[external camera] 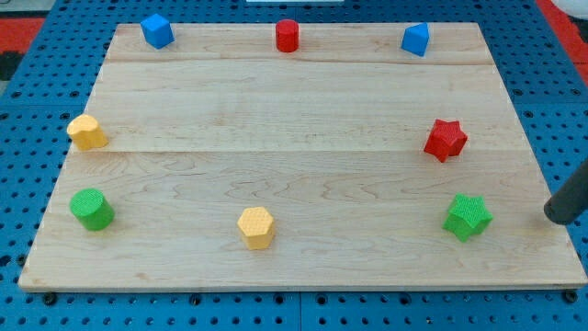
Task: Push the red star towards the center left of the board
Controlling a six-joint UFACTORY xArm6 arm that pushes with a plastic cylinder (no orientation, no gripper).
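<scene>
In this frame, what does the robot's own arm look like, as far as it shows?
Only a short piece shows at the view's right edge: a straight, dark, round rod with a matte, almost black surface, ending in my tip. No cables, markings or labels are visible on it. The rest of the arm is out of frame.

Only a short stretch of a plain, dark grey, round rod shows, ending in my tip [557, 219].
</scene>
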